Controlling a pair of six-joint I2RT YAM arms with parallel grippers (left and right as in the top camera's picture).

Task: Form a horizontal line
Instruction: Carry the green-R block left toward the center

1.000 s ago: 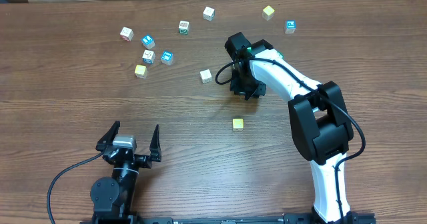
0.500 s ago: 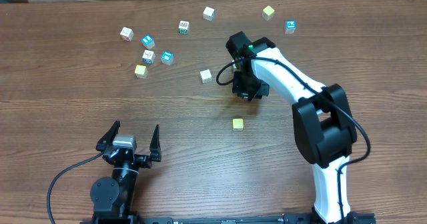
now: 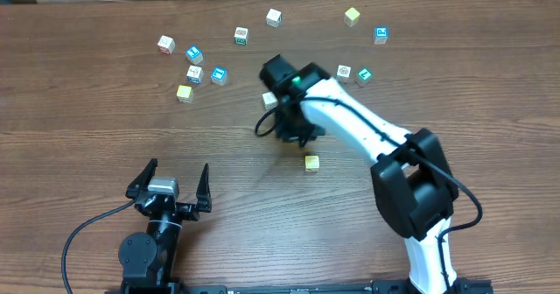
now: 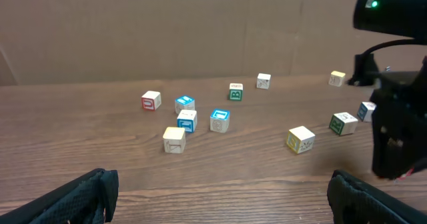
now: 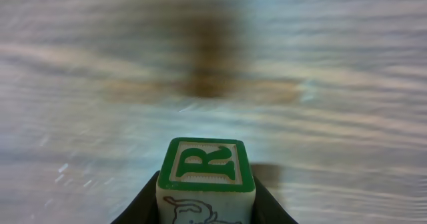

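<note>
As we swung our right gripper (image 3: 285,125) leftward, the green R cube (image 5: 205,167) sat clamped between its fingers (image 5: 142,209), seemingly line-bound; left gripper (image 3: 171,182) gaped wide.

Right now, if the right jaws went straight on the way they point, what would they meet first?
Bare table, likely; the green R block in the right jaws would touch it first. No other cube shows ahead; blur leaves depth unclear.

Under the right gripper (image 5: 205,212), brown wood-grain table (image 3: 87,110), smooth, faintly shiny. Matt black, plastic-looking fingers (image 5: 142,211). Between them a block (image 5: 205,167): pale wood, glossy green paint on top. Behind, smooth glossy white plastic arm shell (image 3: 350,128). Far ahead of the left gripper (image 3: 178,166), matt brown cardboard (image 4: 133,31).
</note>
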